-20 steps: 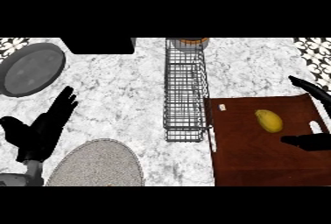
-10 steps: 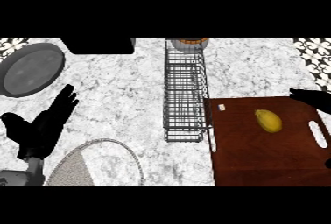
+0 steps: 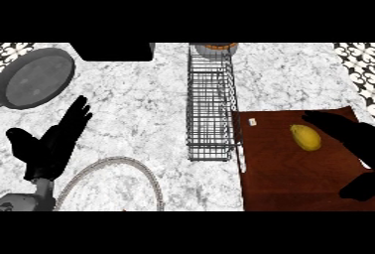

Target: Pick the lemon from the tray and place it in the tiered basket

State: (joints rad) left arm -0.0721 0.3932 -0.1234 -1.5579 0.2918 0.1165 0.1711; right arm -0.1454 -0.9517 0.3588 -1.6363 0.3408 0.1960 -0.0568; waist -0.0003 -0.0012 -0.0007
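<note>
Left robot hand [image 3: 51,144]: I see it resting at the desk's left, fingers straight, holding nothing.
Tiered basket [image 3: 211,106]: mid-desk, touching the tray's left edge.
Lemon [image 3: 305,137]: on the brown tray [image 3: 293,183], long axis pointing away from me, bare tray below it.
Right robot hand [image 3: 350,136]: spread just right of the lemon, holding nothing.

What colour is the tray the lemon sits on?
Dark reddish-brown tray, seen in the head view.

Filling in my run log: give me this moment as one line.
phase: reach | right hand: open, beside lemon, no contact seen | lemon: on tray | tiered basket: no lemon | left hand: open, resting
</note>
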